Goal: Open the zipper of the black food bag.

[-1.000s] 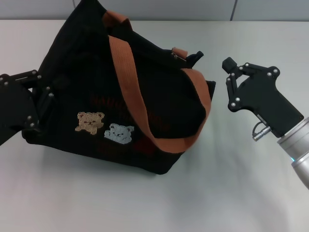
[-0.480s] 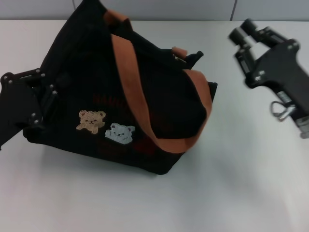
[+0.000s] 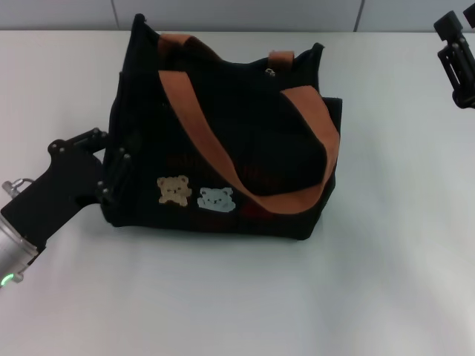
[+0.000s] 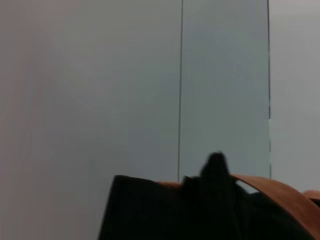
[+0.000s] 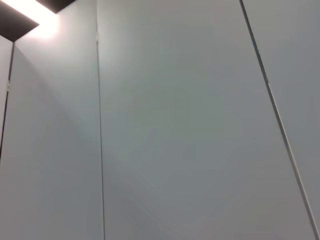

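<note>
The black food bag (image 3: 245, 126) stands upright mid-table, its bear patches (image 3: 194, 194) facing me and two orange-brown handles (image 3: 200, 119) draped over its top. A small silver pull tab of the zipper (image 3: 269, 72) glints near the top edge on the far right side. My left gripper (image 3: 111, 165) presses against the bag's left end, low down. My right gripper (image 3: 456, 55) hangs far off at the upper right edge, well apart from the bag. The left wrist view shows the bag's top (image 4: 150, 210) and one handle (image 4: 280, 192) from close by.
White tabletop (image 3: 386, 282) stretches in front and to the right of the bag. A grey panelled wall (image 3: 237, 11) runs along the far edge. The right wrist view shows wall panels (image 5: 175, 125) and a bright ceiling light.
The bag has slid right and turned so its front faces me squarely. My left gripper moved right with it. My right gripper pulled away to the upper right corner.
</note>
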### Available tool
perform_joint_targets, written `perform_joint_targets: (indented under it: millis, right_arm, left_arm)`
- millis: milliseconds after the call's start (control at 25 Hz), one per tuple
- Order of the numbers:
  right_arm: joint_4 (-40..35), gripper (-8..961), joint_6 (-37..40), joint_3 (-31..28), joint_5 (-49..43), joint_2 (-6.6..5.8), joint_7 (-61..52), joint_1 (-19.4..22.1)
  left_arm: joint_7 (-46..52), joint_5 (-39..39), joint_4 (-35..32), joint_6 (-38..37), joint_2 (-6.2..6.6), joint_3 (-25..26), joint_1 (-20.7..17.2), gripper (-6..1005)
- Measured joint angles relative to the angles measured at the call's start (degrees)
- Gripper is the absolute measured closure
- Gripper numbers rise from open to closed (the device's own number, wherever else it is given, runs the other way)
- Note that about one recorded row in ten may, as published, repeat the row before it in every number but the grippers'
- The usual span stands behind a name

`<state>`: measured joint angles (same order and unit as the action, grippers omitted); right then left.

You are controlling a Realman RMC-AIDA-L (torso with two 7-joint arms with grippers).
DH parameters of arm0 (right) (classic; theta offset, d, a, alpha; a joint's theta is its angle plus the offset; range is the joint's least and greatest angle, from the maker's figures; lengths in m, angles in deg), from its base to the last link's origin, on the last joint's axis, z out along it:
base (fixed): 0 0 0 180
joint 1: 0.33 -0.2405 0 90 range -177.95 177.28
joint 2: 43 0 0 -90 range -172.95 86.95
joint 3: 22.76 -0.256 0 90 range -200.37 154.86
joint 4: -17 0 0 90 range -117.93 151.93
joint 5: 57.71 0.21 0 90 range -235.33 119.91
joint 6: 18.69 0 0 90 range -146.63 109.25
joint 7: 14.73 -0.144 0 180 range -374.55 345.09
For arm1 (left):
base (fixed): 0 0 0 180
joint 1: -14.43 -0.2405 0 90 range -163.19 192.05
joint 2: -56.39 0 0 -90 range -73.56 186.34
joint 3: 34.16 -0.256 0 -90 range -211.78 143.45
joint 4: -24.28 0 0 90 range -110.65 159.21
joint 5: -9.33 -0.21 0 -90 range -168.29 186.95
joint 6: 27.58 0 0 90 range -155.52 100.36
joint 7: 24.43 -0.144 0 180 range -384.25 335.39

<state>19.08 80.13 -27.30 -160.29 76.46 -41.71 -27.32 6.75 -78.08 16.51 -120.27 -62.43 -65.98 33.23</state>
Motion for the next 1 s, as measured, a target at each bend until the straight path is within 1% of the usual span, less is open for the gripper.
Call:
perform_joint_targets:
  millis: [40, 80, 120, 160, 200, 240, 280, 320, 360, 400, 440, 480, 520, 560, 600, 640, 680, 720, 760, 840, 880, 920, 960, 1000]
  right_arm:
    - [-0.44, 618, -0.46, 0.22, -0.03, -0.13, -1.65, -0.13]
    - [-0.44, 610, -0.46, 0.22, -0.03, -0.13, -1.65, -0.13]
    - [-1.74, 602, -0.52, 0.48, -0.21, -0.18, -3.53, -0.19]
    - [-1.74, 556, -0.52, 0.48, -0.21, -0.18, -3.53, -0.19]
    - [-2.72, 511, -0.3, 0.54, -0.29, -0.2, -5.0, -0.17]
    - [-5.55, 465, 0.45, 0.79, -0.63, -0.26, -8.66, -0.03]
    - [-5.55, 420, 0.45, 0.79, -0.63, -0.26, -8.66, -0.03]
    - [-9.55, 374, 1.31, 2.13, -1.78, -0.34, -13.34, 0.06]
    - [-9.55, 332, 1.31, 2.13, -1.78, -0.34, -13.34, 0.06]
    - [-12.65, 290, 2.05, 3.89, -2.81, -0.4, -16.18, 0.08]
    - [-17.98, 249, 3.81, 8.1, -4.62, -0.77, -20.62, 0.18]
    - [-17.98, 207, 3.81, 8.1, -4.62, -0.77, -20.62, 0.18]
    - [-22.05, 165, 6.55, 14.19, -6.59, -1.78, -23.19, 0.58]
    - [-22.05, 161, 6.55, 14.19, -6.59, -1.78, -23.19, 0.58]
    - [-23.4, 158, 8.36, 17.61, -7.64, -2.44, -23.4, 0.88]
    - [-25.28, 154, 12.07, 23.5, -9.71, -3.62, -23.56, 1.28]
    - [-25.28, 151, 12.07, 23.5, -9.71, -3.62, -23.56, 1.28]
    - [-26.16, 147, 16.18, 29.79, -11.57, -4.79, -23.81, 1.11]
    - [-26.16, 147, 16.18, 29.79, -11.57, -4.79, -23.81, 1.11]
    - [-26.24, 147, 18.4, 34.07, -12.38, -5.24, -23.96, 0.47]
    - [-26.31, 147, 19.48, 37.25, -12.66, -5.18, -24.18, -0.28]
    - [-26.6, 147, 19.46, 39.92, -12.69, -4.59, -24.74, -1.42]
    - [-26.6, 147, 19.46, 39.92, -12.69, -4.59, -24.74, -1.42]
    - [-26.72, 147, 19.22, 40.65, -12.7, -4.28, -25.06, -1.94]
  left_arm:
    - [0.72, 0.17, 0.03, -0.43, -0.01, 0.16, 0.54, 922]
    - [0.72, 0.17, 0.03, -0.43, -0.01, 0.16, 0.54, 896]
    - [1.4, 0.33, -0.44, -2.46, 0.15, 0.87, 0.4, 870]
    - [1.4, 0.33, -0.44, -2.46, 0.15, 0.87, 0.4, 844]
    - [1.68, 0.35, -0.84, -3.68, 0.3, 1.45, 0.06, 818]
    - [2.54, 0.36, -2.75, -6.79, 0.5, 3.1, -1.22, 792]
    - [2.54, 0.36, -2.75, -6.79, 0.5, 3.1, -1.22, 766]
    - [4.31, 0.36, -6.74, -10.06, 0.73, 4.02, -3.23, 740]
    - [4.31, 0.36, -6.74, -10.06, 0.73, 4.02, -3.23, 693]
    - [5.04, 0.35, -8.06, -11.06, 0.84, 4.11, -3.83, 646]
    - [7.43, -0.61, -13.7, -14.71, 1.58, 3.47, -6.02, 599]
    - [7.43, -0.61, -13.7, -14.71, 1.58, 3.47, -6.02, 552]
    - [8.71, -1.67, -16.42, -16.5, 2.2, 2.68, -6.91, 505]
    - [9.8, -2.76, -17.82, -17.47, 2.67, 2.11, -7.32, 476]
    - [11.81, -4.48, -19.99, -19.06, 3.47, 1.13, -7.78, 446]
    - [16.99, -7.71, -23.49, -21.39, 5.2, -1.24, -8.17, 417]
    - [16.99, -7.71, -23.49, -21.39, 5.2, -1.24, -8.17, 388]
    - [19.61, -8.74, -24.87, -22.04, 5.92, -2.55, -8.32, 359]
    - [21.58, -9.19, -26.1, -22.29, 6.37, -4.32, -8.49, 330]
    - [24.07, -9.4, -28.14, -22.4, 6.71, -8.07, -8.74, 271]
    - [25.09, -9.47, -29.02, -22.42, 6.74, -10.05, -8.75, 260]
    - [26.66, -9.76, -30.38, -22.43, 6.6, -13.59, -8.42, 249]
    - [26.66, -9.76, -30.38, -22.43, 6.6, -13.59, -8.42, 238]
    - [27.43, -9.91, -30.77, -22.43, 6.5, -14.57, -8.18, 226]
